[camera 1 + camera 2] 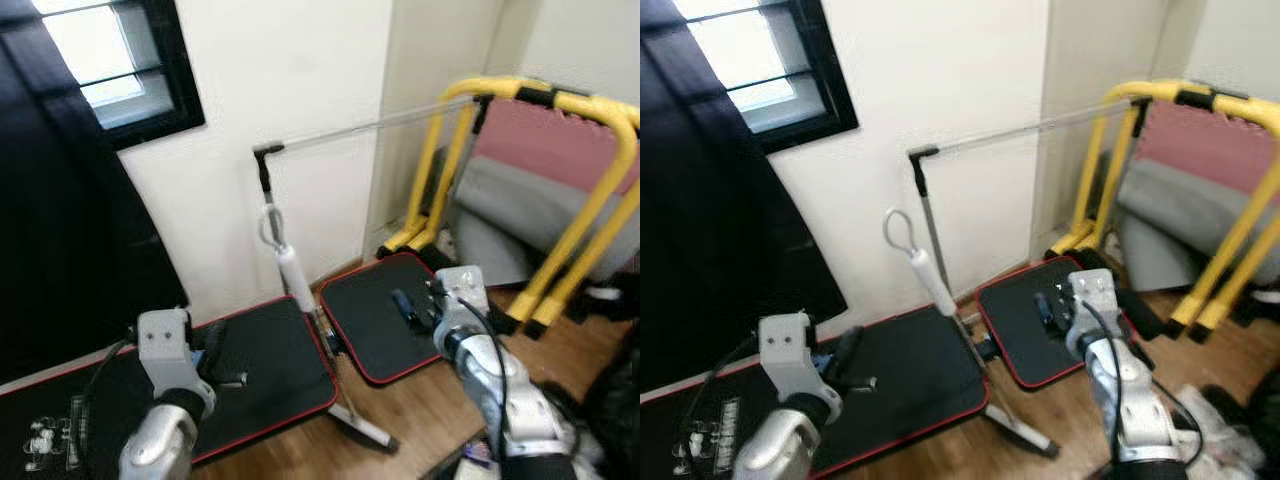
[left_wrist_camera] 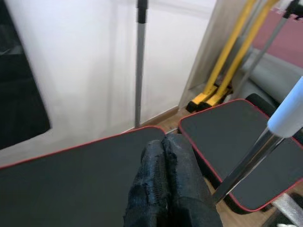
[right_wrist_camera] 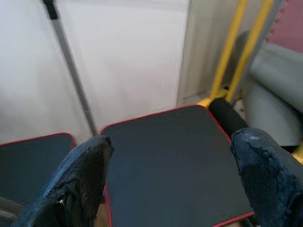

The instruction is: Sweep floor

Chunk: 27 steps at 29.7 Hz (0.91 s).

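A sweeper with a white grip and wire loop (image 1: 288, 262) stands tilted between two black mats, its metal shaft (image 2: 247, 163) running down to a flat head (image 1: 366, 430) on the wooden floor. My left gripper (image 1: 213, 350) hovers over the left mat, left of the shaft and apart from it, fingers (image 2: 163, 156) pressed shut on nothing. My right gripper (image 1: 410, 305) hangs over the right mat, right of the shaft, its fingers (image 3: 83, 177) spread wide open and empty.
Two red-edged black mats (image 1: 270, 370) (image 1: 375, 320) lie along the white wall. A thin metal rail (image 1: 370, 127) on a pole spans to a yellow frame (image 1: 590, 205) around grey and pink cushions (image 1: 520, 210). A dark curtain (image 1: 70, 230) hangs at left.
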### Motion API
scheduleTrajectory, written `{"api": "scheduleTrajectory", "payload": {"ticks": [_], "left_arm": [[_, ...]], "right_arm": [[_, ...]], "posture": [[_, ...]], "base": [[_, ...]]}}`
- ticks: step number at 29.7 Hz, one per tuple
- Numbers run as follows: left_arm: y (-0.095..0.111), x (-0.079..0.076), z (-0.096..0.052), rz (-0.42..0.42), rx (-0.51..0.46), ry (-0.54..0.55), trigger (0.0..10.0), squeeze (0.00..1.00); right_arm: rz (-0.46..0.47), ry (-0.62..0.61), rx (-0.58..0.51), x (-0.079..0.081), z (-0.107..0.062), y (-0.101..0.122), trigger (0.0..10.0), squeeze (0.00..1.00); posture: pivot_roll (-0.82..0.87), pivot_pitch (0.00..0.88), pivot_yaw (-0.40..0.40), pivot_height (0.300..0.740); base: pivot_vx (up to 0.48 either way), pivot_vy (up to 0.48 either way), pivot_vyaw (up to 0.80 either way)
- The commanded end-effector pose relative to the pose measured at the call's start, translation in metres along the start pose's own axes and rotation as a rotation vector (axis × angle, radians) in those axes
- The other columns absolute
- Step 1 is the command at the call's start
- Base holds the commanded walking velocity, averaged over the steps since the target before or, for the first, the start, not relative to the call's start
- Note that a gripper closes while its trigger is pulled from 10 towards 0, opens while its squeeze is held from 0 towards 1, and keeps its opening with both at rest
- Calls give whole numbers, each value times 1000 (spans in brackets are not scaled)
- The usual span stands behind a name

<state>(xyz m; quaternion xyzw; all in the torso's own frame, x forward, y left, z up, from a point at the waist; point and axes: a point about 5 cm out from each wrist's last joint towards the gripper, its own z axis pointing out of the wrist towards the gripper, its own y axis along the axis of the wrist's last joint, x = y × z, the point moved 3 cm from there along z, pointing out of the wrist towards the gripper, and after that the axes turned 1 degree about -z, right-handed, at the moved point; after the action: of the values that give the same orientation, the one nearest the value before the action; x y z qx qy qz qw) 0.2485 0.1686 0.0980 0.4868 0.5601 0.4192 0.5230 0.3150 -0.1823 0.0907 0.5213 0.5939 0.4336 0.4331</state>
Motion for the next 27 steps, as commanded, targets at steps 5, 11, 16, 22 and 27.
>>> {"api": "scheduleTrajectory", "payload": {"ticks": [5,11,16,22,27], "left_arm": [[-6,7,-2,11,22,58,10000,0],[-8,6,-1,13,28,55,10000,0],[-8,5,-1,14,29,52,10000,0],[-8,5,0,12,27,53,10000,0],[-7,4,1,10,24,50,10000,0]], "right_arm": [[-11,5,0,1,1,-1,10000,0],[-11,13,12,1,3,-4,10000,0],[-16,17,8,1,4,-4,10000,0],[-23,18,6,1,5,-3,10000,0],[-20,15,14,0,5,-4,10000,0]], "posture": [[-8,33,0,740],[-5,21,-2,740],[-8,16,-5,740],[-14,19,-6,740],[-14,24,-4,740]], "base": [[-240,0,0],[-256,0,-544],[-262,0,-116],[-263,0,0],[-260,0,-564]]}}
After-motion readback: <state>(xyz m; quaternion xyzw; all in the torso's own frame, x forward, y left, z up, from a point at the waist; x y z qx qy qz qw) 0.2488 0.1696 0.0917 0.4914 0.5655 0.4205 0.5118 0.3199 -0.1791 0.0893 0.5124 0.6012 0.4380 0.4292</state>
